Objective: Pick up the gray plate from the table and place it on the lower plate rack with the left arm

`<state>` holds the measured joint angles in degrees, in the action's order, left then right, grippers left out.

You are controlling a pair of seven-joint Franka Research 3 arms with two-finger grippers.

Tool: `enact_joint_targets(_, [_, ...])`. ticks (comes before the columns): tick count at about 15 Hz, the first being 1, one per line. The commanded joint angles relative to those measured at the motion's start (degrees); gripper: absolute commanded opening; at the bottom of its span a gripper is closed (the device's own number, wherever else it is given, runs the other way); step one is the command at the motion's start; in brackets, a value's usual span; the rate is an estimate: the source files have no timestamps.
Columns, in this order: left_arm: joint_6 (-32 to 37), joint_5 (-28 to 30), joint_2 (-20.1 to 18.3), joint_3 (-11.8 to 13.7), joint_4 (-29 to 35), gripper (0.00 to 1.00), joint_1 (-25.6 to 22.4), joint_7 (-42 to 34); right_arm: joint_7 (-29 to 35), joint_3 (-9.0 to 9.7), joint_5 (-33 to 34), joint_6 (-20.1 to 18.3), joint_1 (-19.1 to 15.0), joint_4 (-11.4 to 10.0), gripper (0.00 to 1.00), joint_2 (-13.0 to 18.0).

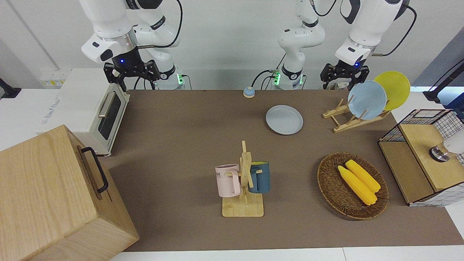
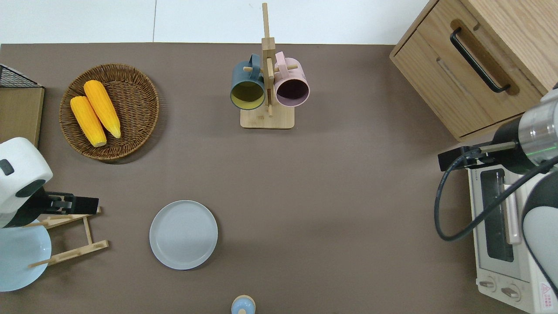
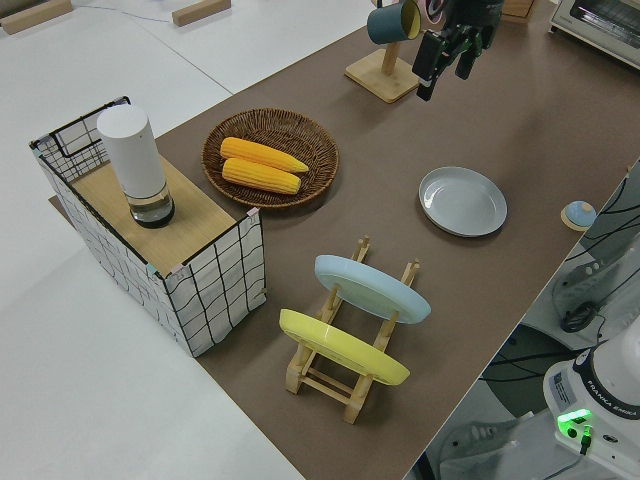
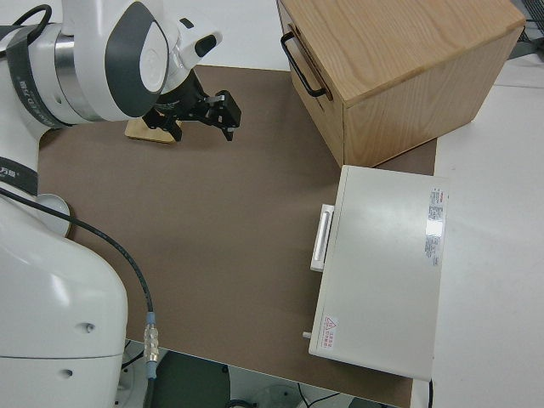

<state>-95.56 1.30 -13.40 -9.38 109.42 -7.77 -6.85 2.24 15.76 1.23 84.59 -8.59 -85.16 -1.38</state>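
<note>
The gray plate [image 1: 284, 119] lies flat on the brown table [image 1: 181, 127], beside the plate rack toward the right arm's end; it also shows in the overhead view [image 2: 183, 234] and the left side view [image 3: 462, 201]. The light-wood plate rack [image 1: 347, 125] [image 2: 74, 253] [image 3: 350, 385] holds a pale blue plate [image 1: 367, 99] and a yellow plate [image 1: 395, 87] at its upper end; its lower pegs are bare. My left gripper [image 1: 344, 78] [image 2: 83, 204] [image 3: 447, 62] is open and empty, up in the air over the rack's edge. My right gripper [image 1: 131, 74] [image 4: 202, 119] is open and parked.
A mug tree [image 1: 244, 181] with a pink and a dark blue mug stands mid-table. A wicker basket [image 1: 328, 181] holds two corn cobs. A wire crate [image 1: 420, 119], a toaster oven [image 1: 105, 119], a wooden drawer box [image 1: 47, 192] and a small blue bell [image 1: 248, 92] stand around the edges.
</note>
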Motion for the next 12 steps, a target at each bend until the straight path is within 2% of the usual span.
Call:
enact_joint_targets(1, [2.30, 0.19, -0.22, 0.24, 0.00, 1.00, 0.82, 0.17, 0.74, 1.03, 0.09, -0.83, -1.08, 0.52, 0.983, 0.15])
enact_joint_targets(12, [2.57, 0.19, -0.39, -0.29, 0.00, 1.00, 0.82, 0.08, 0.74, 1.03, 0.09, -0.83, -1.08, 0.52, 0.983, 0.15])
